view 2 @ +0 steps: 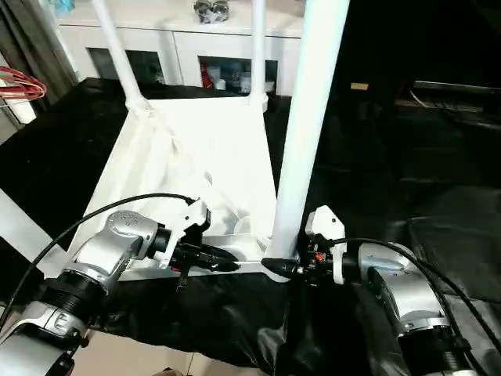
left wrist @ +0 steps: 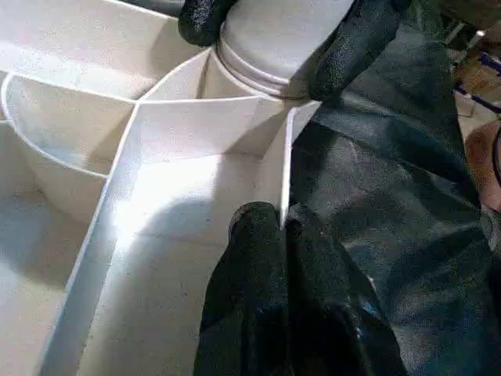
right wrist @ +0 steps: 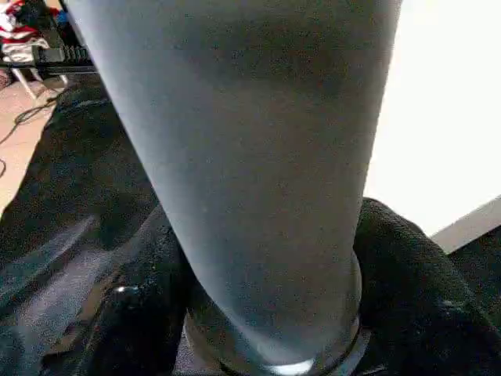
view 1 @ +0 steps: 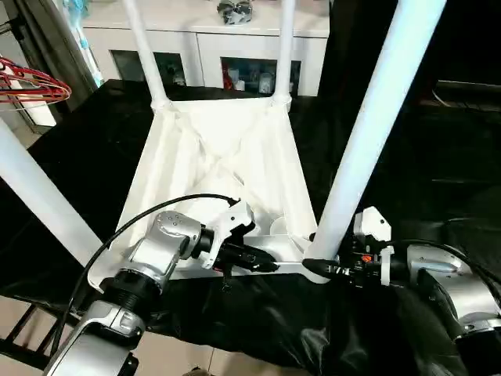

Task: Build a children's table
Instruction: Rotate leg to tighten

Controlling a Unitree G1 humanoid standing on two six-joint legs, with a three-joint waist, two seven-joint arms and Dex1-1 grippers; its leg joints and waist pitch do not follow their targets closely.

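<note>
table (view 1: pixel 227 157): light, stiff, slick plastic | left claw (view 1: pixel 262 262) pinched shut on rim | right claw (view 1: pixel 317 269) around leg (view 1: pixel 368 133) base, best hold

- The white table top (view 1: pixel 227 157) lies upside down on a black sheet (view 1: pixel 407 172), four legs standing up.
- The left gripper (view 1: pixel 262 261) is closed, pinching the near rim.
- The right gripper (view 1: pixel 321 269) sits at the foot of the near right leg (view 1: pixel 368 133).
- A white cabinet (view 1: pixel 203 47) stands behind.
</note>
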